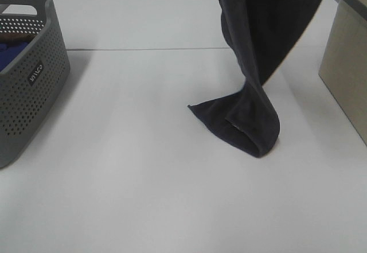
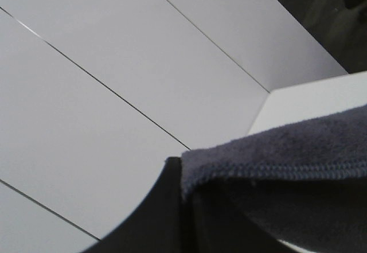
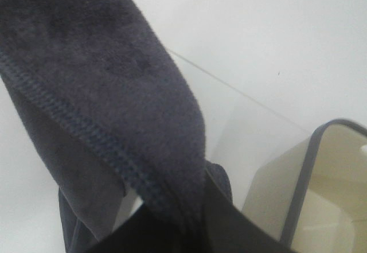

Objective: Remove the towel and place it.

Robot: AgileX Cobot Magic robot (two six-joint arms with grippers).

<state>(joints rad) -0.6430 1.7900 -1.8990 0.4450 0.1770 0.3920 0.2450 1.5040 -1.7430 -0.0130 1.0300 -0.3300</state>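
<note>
Overhead, above the smooth white table (image 1: 132, 195), the charcoal terry towel (image 1: 261, 41) hangs long axis down from the left gripper (image 2: 186, 210) and the right gripper (image 3: 189, 230), both clenched on its stitched top hem, its limp lower end folded onto the tabletop.

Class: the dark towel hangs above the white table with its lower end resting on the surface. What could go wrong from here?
1. The dark charcoal-grey terry towel hangs bunched and twisted, its lower end doubled over on the white table; lowered as it is, it may well settle crumpled rather than flat.
2. It hangs close to the tall beige bin on the right; a sideways swing might drag cloth against that bin.
</note>
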